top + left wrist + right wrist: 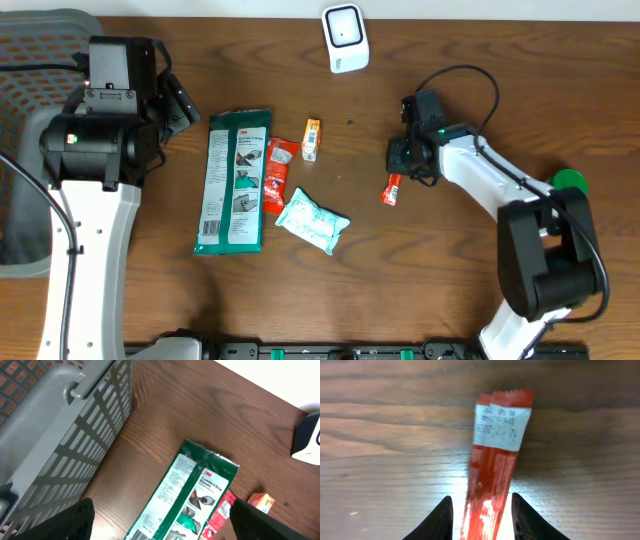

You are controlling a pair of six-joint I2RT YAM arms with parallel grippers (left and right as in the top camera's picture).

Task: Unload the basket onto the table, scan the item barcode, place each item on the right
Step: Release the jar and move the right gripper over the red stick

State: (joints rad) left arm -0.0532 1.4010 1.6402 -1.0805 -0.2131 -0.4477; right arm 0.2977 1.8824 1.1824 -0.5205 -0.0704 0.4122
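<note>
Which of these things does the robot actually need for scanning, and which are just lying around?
In use: red sachet, right claw around it, white device, likely the scanner.
Lying about: green glove pack, red packet, small orange box, pale blue pouch, grey basket.

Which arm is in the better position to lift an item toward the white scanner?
Right: the right gripper straddles the red packet; the left gripper hangs open, holding nothing.

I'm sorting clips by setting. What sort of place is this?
Probably a mock checkout station in a lab: a white scanner, a green gloves pack and a red sachet on a wooden table, and a gray basket at the side.
</note>
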